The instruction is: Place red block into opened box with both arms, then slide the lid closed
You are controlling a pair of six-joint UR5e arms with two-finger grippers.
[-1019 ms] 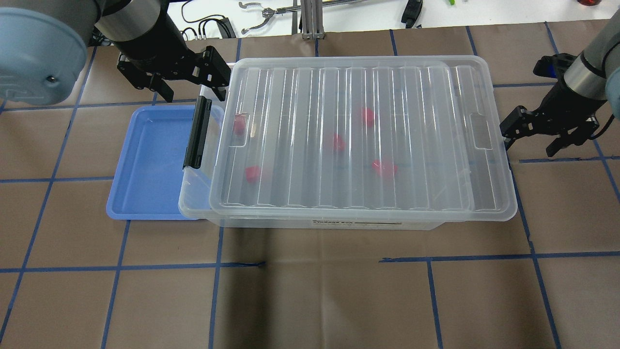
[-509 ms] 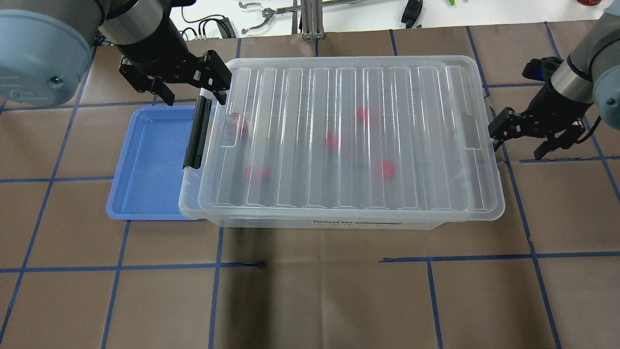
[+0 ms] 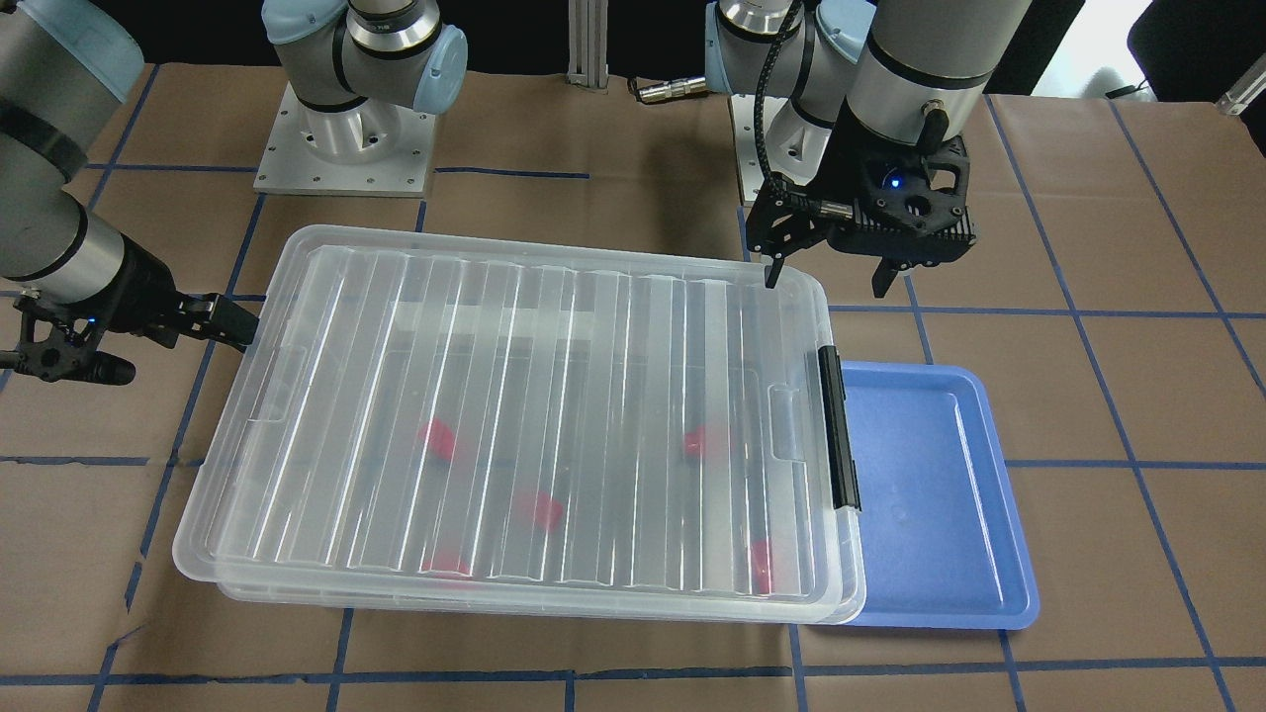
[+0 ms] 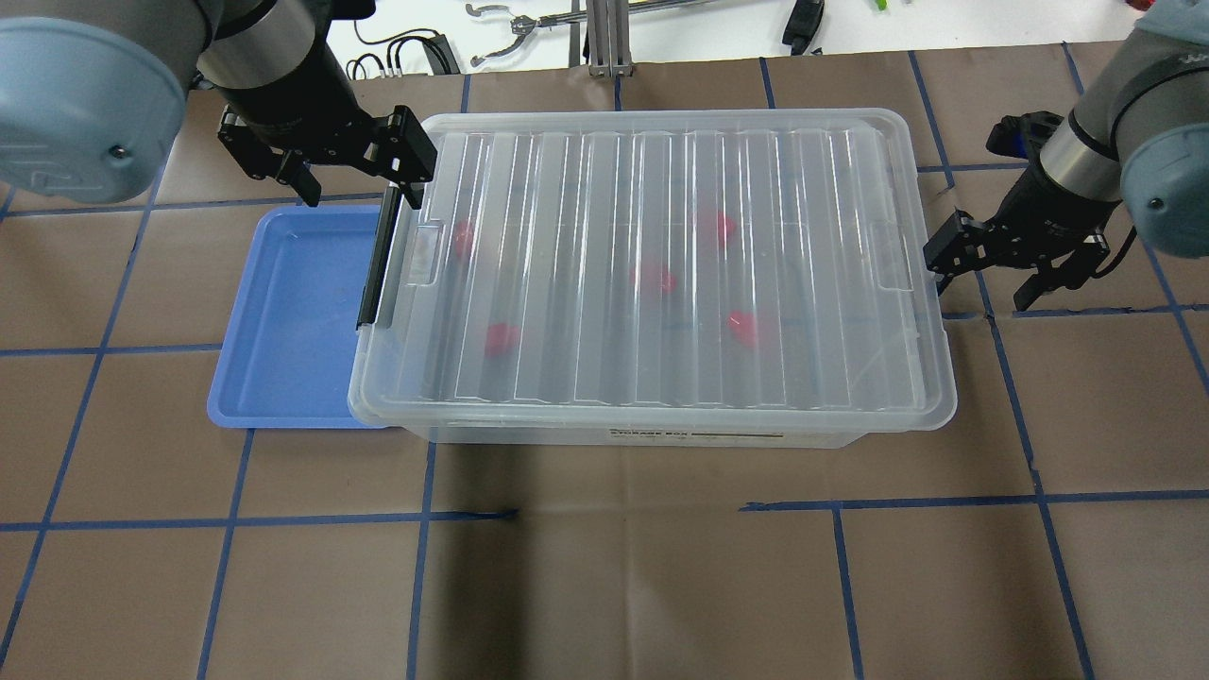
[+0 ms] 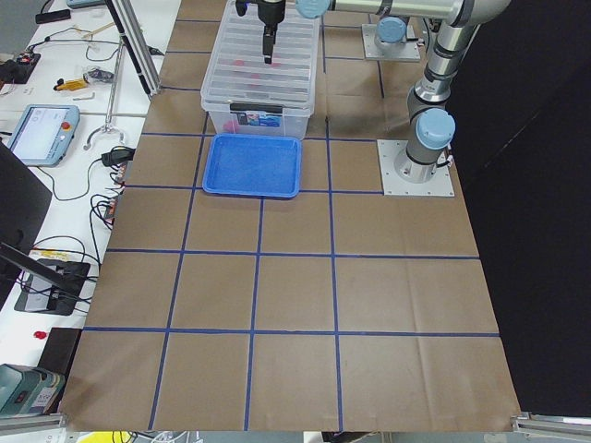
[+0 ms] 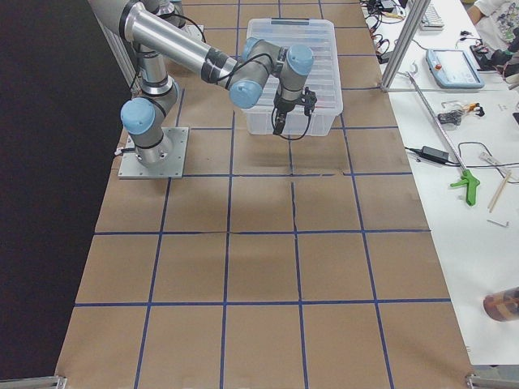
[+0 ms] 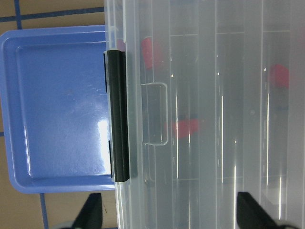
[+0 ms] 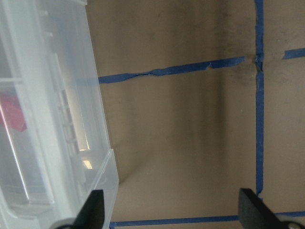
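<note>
Two black two-finger claws stand at opposite short ends of the large shallow clear plastic box (image 4: 510, 434) on the brown paper-covered table (image 4: 604, 586). The flat clear ribbed plastic lid (image 4: 661, 368) lies on the box and covers almost all of its opening. A narrow strip of rim shows at the end with the black clip bar (image 4: 378, 269). Five small bright red plastic blocks (image 4: 745, 327) lie on the box floor under the lid, spaced apart, and all are clear of both claws.

The left claw (image 4: 364, 196) is released, its fingers spread wide. It hovers high above the middle of the clip-bar end. Both fingers are well above the lid. The nearest red block lies just inside that end, beside the lid's tab.

The right claw (image 4: 982, 281) is also released, fingers wide apart. It sits low at the opposite short end, just outside the lid. One finger is at the lid's edge beside the tab; contact cannot be determined.

The flat blue plastic tray (image 4: 283, 321) lies against the clip-bar end of the box.
</note>
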